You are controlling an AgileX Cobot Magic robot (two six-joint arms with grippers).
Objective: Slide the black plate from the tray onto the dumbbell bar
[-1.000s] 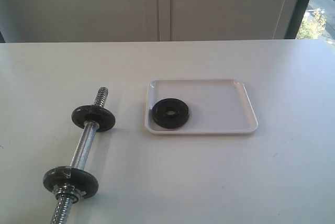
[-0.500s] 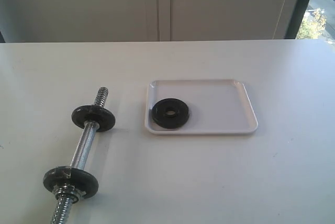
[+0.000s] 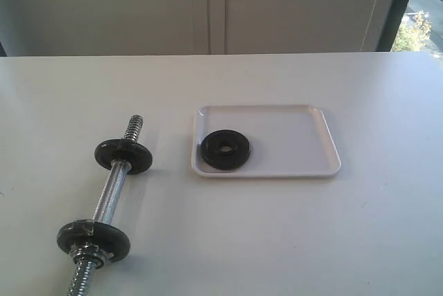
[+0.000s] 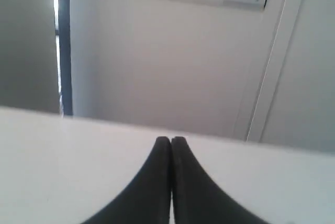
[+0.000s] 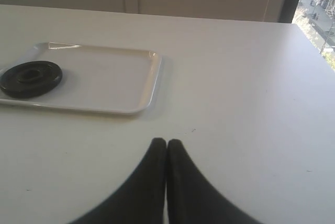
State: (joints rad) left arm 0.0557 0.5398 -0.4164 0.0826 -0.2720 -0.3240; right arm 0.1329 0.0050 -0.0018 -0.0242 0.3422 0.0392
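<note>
The black plate (image 3: 225, 149) lies flat in the left part of the white tray (image 3: 297, 164), near the table's middle. To its left lies the dumbbell bar (image 3: 112, 191), chrome with threaded ends, carrying two greyer worn discs (image 3: 123, 155) (image 3: 93, 239). Neither arm shows in the exterior view. In the right wrist view my right gripper (image 5: 166, 143) is shut and empty over bare table, with the tray (image 5: 131, 90) and black plate (image 5: 31, 78) well ahead of it. My left gripper (image 4: 170, 140) is shut and empty, facing table and wall only.
The white table (image 3: 277, 241) runs wide around the tray and bar. A pale wall with a vertical seam (image 3: 216, 5) stands behind the far edge, and a window (image 3: 419, 5) shows at the right.
</note>
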